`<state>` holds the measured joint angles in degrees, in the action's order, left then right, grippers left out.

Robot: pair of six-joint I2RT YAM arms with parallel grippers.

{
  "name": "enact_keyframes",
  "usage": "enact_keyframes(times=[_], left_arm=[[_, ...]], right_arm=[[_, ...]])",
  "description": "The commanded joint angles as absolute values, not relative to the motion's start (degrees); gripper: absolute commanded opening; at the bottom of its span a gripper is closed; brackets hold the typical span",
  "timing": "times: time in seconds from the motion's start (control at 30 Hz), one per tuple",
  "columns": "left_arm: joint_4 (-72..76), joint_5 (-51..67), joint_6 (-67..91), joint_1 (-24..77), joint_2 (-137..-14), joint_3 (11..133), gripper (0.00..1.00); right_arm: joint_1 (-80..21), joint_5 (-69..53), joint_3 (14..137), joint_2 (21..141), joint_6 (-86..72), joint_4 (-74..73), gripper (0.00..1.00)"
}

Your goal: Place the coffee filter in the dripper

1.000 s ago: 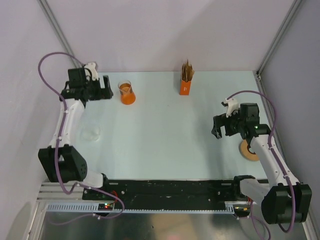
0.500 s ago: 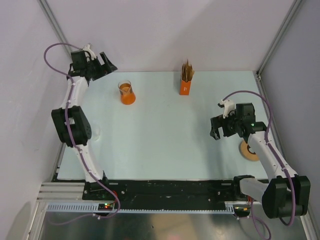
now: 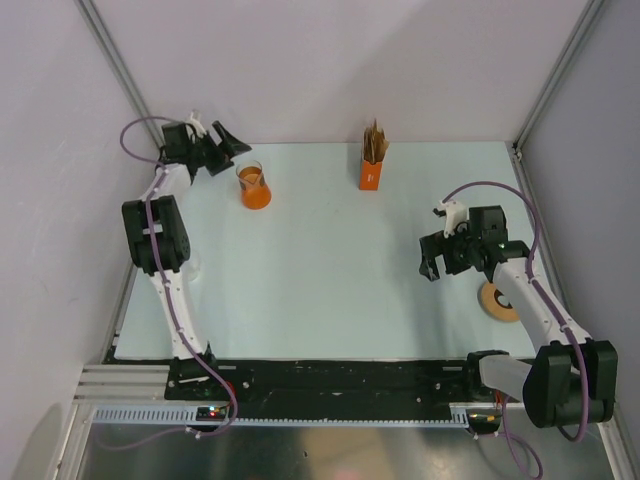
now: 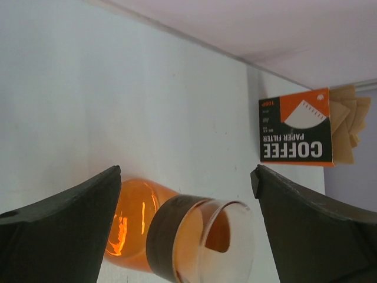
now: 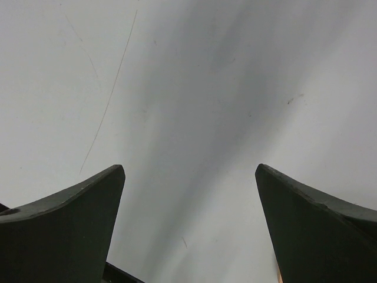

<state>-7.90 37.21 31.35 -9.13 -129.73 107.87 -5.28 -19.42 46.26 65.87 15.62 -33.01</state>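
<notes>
The dripper (image 3: 191,264) shows only as a faint clear shape on the table, right beside my left arm's lower link. No single coffee filter lies apart. The only brown papers (image 3: 376,141) stand bunched in the orange box (image 3: 370,175) at the back; the box also shows in the left wrist view (image 4: 294,131). My left gripper (image 3: 226,146) is open and empty at the far left, just beside the orange beaker (image 3: 254,187). In the left wrist view the gripper (image 4: 186,174) has the beaker (image 4: 177,230) between its spread fingers. My right gripper (image 3: 432,258) is open and empty over bare table, and so it looks in its wrist view (image 5: 189,171).
A flat round tan disc (image 3: 497,300) lies on the table right of my right gripper, under the right forearm. The enclosure's walls close in on the left, back and right. My left arm stretches along the table's left edge.
My left arm has swung down and back, and its gripper has moved right to the beaker. My right gripper has barely moved.
</notes>
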Motion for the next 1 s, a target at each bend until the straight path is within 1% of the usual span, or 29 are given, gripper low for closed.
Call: enact_keyframes(times=[0.0, 0.17, 0.37, 0.87, 0.97], left_arm=[[3.41, 43.02, 34.99, -8.42, -125.46, 99.61, 0.98], [7.26, 45.21, 34.29, -7.06, -120.46, 90.27, 0.98], [9.42, 46.56, 33.08, -5.52, -116.04, 82.58, 0.98], [19.45, 48.01, 39.96, -0.7, -106.27, 63.45, 0.98], [20.83, 48.28, 41.14, 1.87, -104.34, 60.0, 0.98]], right_arm=[[-5.4, -19.34, 48.6, 65.94, 16.8, -33.59, 1.0], [-5.45, -19.63, 48.61, 65.83, 16.87, -33.76, 1.0], [-5.27, -20.02, 48.6, 65.41, 17.05, -34.14, 1.0], [-5.0, -20.84, 48.6, 64.82, 17.4, -34.54, 1.0], [-4.99, -21.03, 48.6, 64.75, 17.35, -34.62, 1.0]])
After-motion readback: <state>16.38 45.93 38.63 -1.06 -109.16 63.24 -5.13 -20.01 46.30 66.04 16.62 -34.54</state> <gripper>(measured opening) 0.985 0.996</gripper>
